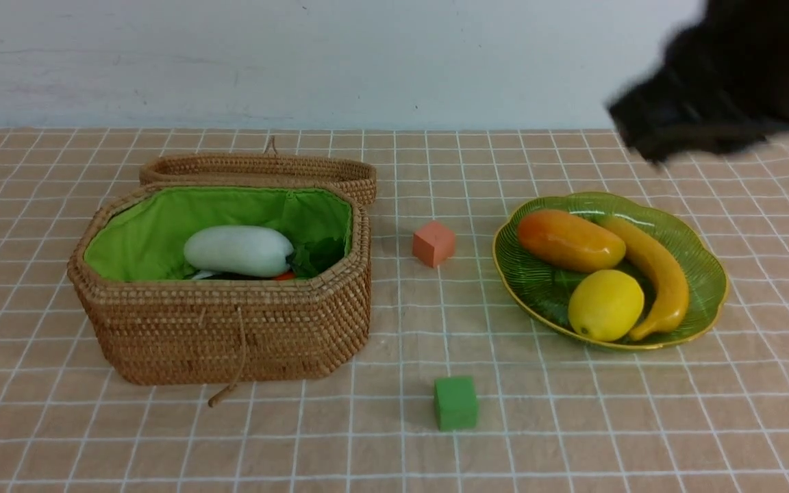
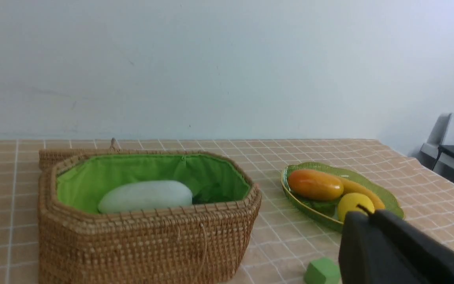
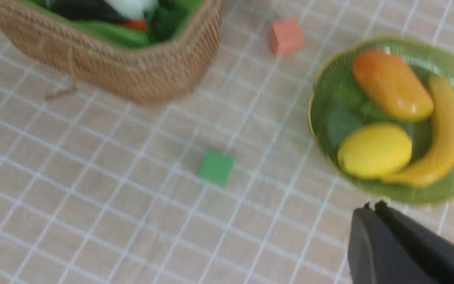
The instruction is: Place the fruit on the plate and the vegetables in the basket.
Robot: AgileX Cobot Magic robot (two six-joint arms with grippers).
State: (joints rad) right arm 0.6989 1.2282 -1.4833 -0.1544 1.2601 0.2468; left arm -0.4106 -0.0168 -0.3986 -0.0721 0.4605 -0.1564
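The mango (image 1: 569,239), banana (image 1: 655,274) and lemon (image 1: 605,305) lie on the green glass plate (image 1: 706,274) at the right. The open wicker basket (image 1: 230,329) at the left holds the white radish (image 1: 238,250) on top. A bit of orange carrot (image 1: 285,276) and green leaves (image 1: 319,255) show beside it. The dark eggplant (image 3: 81,10) shows in the right wrist view; the gourd is hidden. My right arm (image 1: 723,75) is a dark blur above the plate's far right. My right gripper (image 3: 373,205) is shut and empty. My left gripper (image 2: 365,211) is shut and empty, out of the front view.
A salmon cube (image 1: 433,243) sits between basket and plate. A green cube (image 1: 455,402) sits nearer the front edge. The basket's lid (image 1: 264,168) lies open behind it. The checked tablecloth (image 1: 93,438) covers the table.
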